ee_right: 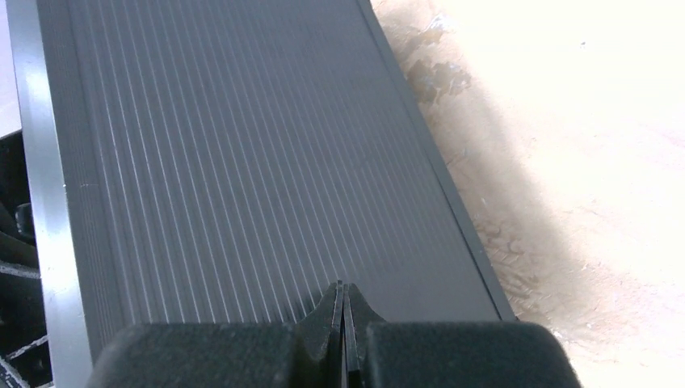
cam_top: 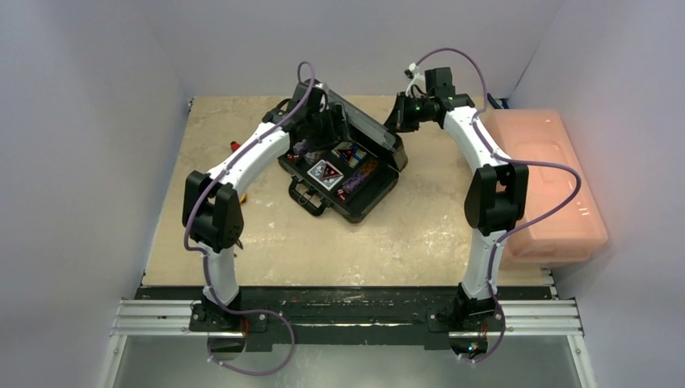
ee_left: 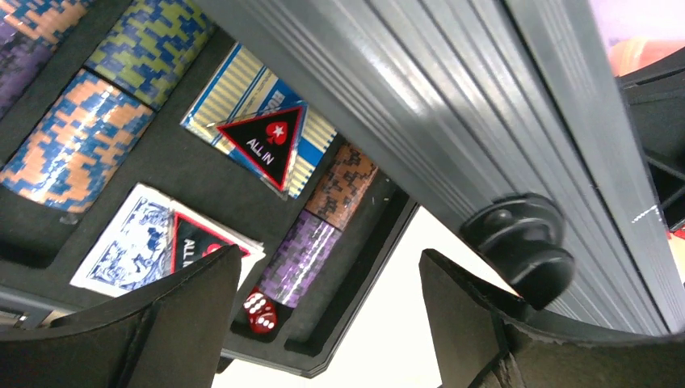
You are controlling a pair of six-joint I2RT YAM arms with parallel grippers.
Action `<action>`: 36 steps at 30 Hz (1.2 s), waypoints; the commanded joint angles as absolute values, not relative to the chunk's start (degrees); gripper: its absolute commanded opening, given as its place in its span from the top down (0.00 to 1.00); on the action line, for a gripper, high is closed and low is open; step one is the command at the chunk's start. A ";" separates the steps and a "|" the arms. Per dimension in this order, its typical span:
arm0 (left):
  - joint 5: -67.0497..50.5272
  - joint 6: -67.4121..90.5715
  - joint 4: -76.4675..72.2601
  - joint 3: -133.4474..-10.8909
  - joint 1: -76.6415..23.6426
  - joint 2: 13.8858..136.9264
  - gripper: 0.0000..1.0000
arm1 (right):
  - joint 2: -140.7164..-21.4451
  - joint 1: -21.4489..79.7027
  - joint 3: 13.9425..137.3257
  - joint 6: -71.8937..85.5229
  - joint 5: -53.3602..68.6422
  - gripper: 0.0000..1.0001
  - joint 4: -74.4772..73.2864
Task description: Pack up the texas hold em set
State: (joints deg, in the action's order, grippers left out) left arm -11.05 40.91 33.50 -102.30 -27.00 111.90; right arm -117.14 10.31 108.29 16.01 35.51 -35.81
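Observation:
The black briefcase [cam_top: 373,196] lies open mid-table with its ribbed lid [cam_top: 370,123] partly raised over the base. In the left wrist view the foam holds chip stacks [ee_left: 77,145], two card decks [ee_left: 125,242], two red-black "ALL IN" triangular buttons [ee_left: 266,141] and red dice [ee_left: 260,311]. My left gripper [ee_left: 329,255] is open and empty, under the lid's [ee_left: 452,121] inner side, above the case's corner; it also shows in the top view [cam_top: 323,125]. My right gripper [ee_right: 342,287] is shut and empty, tips against the lid's outer ribbed face [ee_right: 242,162], behind the lid in the top view [cam_top: 401,120].
A large pink translucent bin [cam_top: 549,178] stands along the table's right edge beside the right arm. A small red-handled object [cam_top: 235,146] lies left of the case, partly behind the left arm. White walls enclose the table on three sides.

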 commanded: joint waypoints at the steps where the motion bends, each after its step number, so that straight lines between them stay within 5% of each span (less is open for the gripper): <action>1: -8.49 40.21 28.95 -99.79 -26.72 106.87 0.19 | -114.28 12.85 106.00 16.26 38.61 1.00 -37.31; 36: -4.92 37.11 26.94 -83.11 -26.63 98.99 0.19 | -108.46 20.07 94.64 16.52 36.74 0.83 -33.50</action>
State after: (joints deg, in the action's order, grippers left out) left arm -5.76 36.71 34.89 -83.81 -26.59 100.68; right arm -110.17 16.34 96.57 15.99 32.40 -28.99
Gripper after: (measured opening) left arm 0.805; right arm 0.166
